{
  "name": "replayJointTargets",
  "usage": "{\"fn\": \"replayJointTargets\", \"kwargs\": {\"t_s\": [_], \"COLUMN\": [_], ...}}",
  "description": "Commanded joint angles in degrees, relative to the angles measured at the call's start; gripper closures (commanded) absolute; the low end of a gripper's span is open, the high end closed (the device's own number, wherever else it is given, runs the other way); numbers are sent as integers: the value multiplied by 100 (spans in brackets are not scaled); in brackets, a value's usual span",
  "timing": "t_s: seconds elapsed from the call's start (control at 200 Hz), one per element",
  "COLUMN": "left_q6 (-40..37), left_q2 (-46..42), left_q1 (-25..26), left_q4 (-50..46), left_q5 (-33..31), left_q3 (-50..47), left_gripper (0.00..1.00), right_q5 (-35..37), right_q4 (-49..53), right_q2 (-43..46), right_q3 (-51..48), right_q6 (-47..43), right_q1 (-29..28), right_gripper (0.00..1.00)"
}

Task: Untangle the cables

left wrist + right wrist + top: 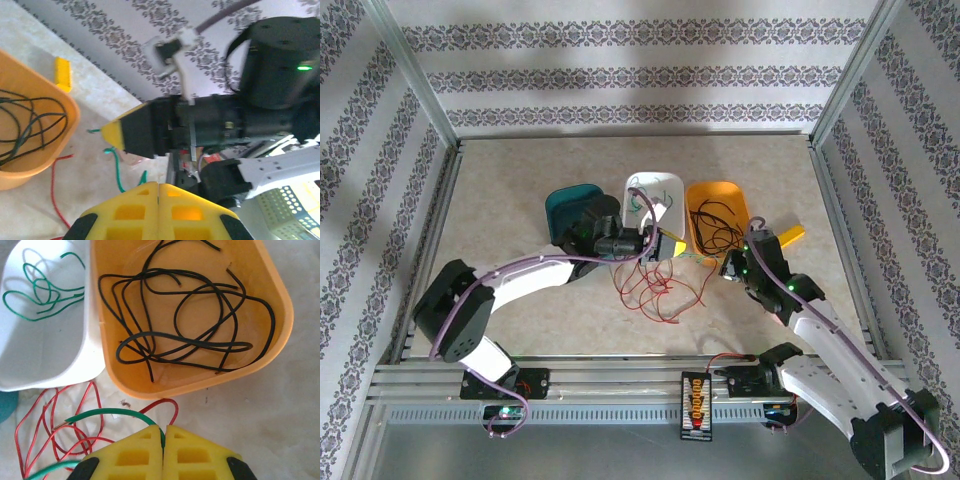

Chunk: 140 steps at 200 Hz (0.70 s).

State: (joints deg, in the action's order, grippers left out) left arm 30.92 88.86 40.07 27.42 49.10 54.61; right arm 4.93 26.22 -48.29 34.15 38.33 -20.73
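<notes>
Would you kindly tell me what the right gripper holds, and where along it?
The right gripper pinches a green cable in its closed jaws, a short arc in from one end.

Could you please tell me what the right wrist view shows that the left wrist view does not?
Right wrist: the white bin holding green cables. Left wrist: a yellow block, the patterned wall and the left gripper, jaws shut. Both: the orange bin of black cables, red cables, and the right gripper, jaws pinching a green cable.
</notes>
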Motion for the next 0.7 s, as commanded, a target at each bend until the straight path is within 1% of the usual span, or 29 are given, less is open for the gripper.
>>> {"fn": "replayJointTargets", "kwargs": {"t_s": [0.0, 0.09, 0.155, 0.195, 0.25, 0.325, 0.345, 0.385, 0.45, 0.51, 0.56, 0.59, 0.65, 0.695], "left_q6": [258, 582, 902, 976, 805, 48, -169, -468, -668, -621, -582, -580, -557, -629], "left_q2": [-583, -830, -994, -1100, -1291, -1542, -1576, -1599, -1604, -1687, -1820, -1921, -2123, -2254], "left_q1": [-154, -345, -604, -785, -970, -1010, -999, -983, -981, -976, -975, -977, -982, -986], "left_q4": [183, 635, 1056, 1118, 823, -263, -561, -1010, -1230, -1105, -1000, -984, -1083, -1258], "left_q5": [723, 697, 629, 512, 131, -709, -955, -1361, -1774, -2273, -2765, -3247, -4097, -4553], "left_q3": [-58, -331, -629, -793, -970, -979, -944, -875, -842, -940, -1059, -1130, -1243, -1276], "left_gripper": [100, 100, 100, 100, 100, 100, 93, 72, 61, 44, 35, 30, 26, 25], "right_q5": [571, 553, 587, 576, 488, 129, 37, -76, -115, -57, 31, 79, 213, 381], "right_q4": [490, 528, 585, 580, 509, 173, 73, -97, -253, -328, -394, -438, -491, -448], "right_q2": [-192, -275, -273, -237, -171, -82, -68, -57, -160, -376, -609, -770, -1126, -1431], "right_q3": [-68, -40, -15, -22, -15, -21, -22, 1, 115, 273, 418, 522, 786, 1036], "right_q6": [244, 239, 237, 237, 230, 94, 73, 70, 53, 18, -9, -51, -190, -327], "right_q1": [261, 319, 383, 430, 456, 460, 455, 432, 365, 295, 242, 207, 92, -9], "right_gripper": [100, 100, 100, 100, 100, 100, 100, 100, 100, 100, 100, 100, 100, 100]}}
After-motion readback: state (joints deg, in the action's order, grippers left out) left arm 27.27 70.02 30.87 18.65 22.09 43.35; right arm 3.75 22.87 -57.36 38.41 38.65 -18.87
